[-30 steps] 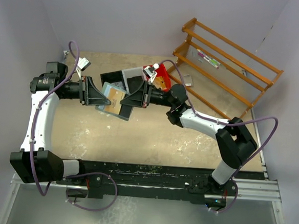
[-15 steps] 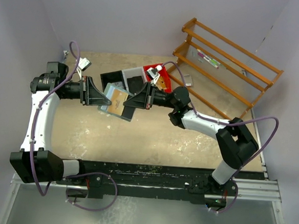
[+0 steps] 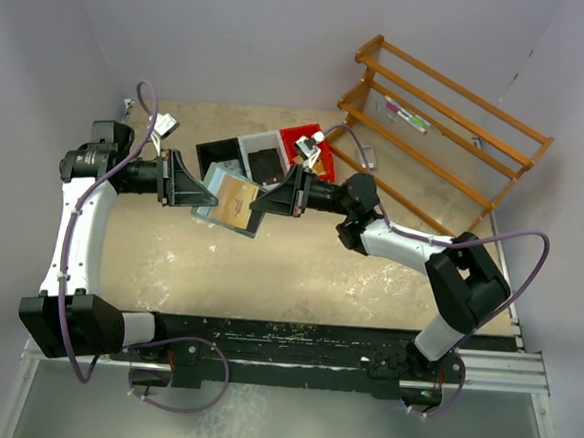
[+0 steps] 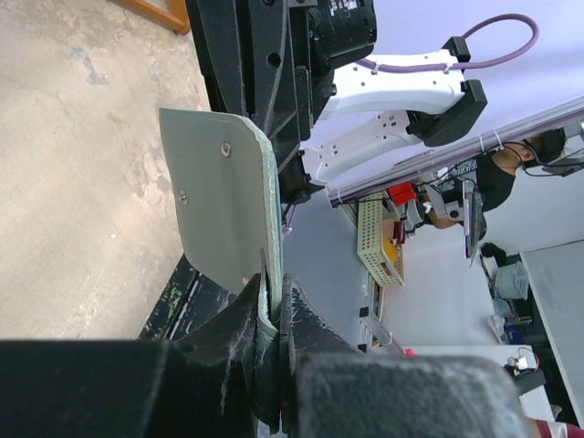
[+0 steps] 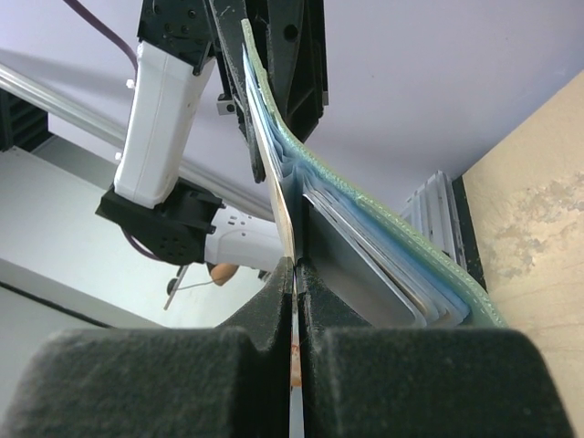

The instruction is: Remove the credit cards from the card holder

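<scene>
Nearest, the right fingers (image 5: 342, 315), clenched on the near edge of one credit card (image 5: 285, 219): thin, light, stiff enough to stay flat, probably slick-faced, so best pinched flat across that end and never by a corner. Just past the fingertips, the card holder (image 5: 383, 219), fanned open, with clear pocket pages splayed and a soft mint cover bowed by the pull; floppy by the look of it, unlikely to keep its shape without a firm hold opposite. Beyond that, the left fingers (image 4: 315, 342), closed hard on one edge of the cover, gripping the holder from the other side. Held up between the two pairs of fingers, clear of the counter (image 3: 269, 268). Safest drawn straight along the pocket rather than sideways, to avoid binding or tearing the plastic. Possibly more cards in the remaining pages; number impossible to tell.
</scene>
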Robot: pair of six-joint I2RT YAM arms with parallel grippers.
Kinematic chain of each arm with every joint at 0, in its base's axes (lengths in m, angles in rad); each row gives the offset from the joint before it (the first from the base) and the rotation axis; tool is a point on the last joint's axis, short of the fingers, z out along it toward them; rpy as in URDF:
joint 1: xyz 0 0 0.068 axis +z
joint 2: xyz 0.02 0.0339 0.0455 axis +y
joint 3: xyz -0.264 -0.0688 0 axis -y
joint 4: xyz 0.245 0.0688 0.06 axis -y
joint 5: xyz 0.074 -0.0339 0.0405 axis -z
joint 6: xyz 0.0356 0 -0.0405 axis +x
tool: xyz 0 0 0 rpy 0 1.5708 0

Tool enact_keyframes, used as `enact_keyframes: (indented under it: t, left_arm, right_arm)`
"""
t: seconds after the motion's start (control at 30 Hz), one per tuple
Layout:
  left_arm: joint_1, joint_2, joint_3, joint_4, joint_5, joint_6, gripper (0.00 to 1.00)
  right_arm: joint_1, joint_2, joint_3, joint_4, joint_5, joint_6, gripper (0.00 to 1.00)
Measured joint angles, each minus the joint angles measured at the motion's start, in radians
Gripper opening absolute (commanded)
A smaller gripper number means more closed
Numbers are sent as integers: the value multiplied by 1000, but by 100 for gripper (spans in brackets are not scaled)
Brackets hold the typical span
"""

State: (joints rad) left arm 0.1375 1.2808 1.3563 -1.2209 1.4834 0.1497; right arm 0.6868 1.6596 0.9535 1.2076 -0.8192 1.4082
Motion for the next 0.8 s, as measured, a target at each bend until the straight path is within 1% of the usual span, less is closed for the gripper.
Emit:
enact_keyframes:
  t: [0.2,0.3,0.37,0.47,0.57,0.63,0.7,0.8]
  left_arm:
    - [0,0,1,17,-41,-11,2]
    - [0,0,13,67,-114,-48,1]
    - [0,-2,25,104,-166,-69,0]
    - [0,-7,37,149,-239,-89,0]
    - [0,-7,42,164,-270,-89,0]
    - [0,-2,51,159,-280,-86,0]
    - [0,1,58,159,-282,-86,1]
    - [0,1,61,158,-281,-86,1]
  right_arm:
    - [-37,-38,-25,-40,-37,-6,0]
    - [-96,-84,-47,-129,-64,-34,0]
    - [-145,-112,-47,-218,-68,-87,0]
    - [-218,-159,-26,-469,-60,-237,0]
    - [-266,-158,60,-718,-14,-399,0]
    - [-294,-130,169,-900,53,-517,0]
    - [-311,-82,292,-1035,124,-612,0]
    - [-327,28,482,-1179,233,-731,0]
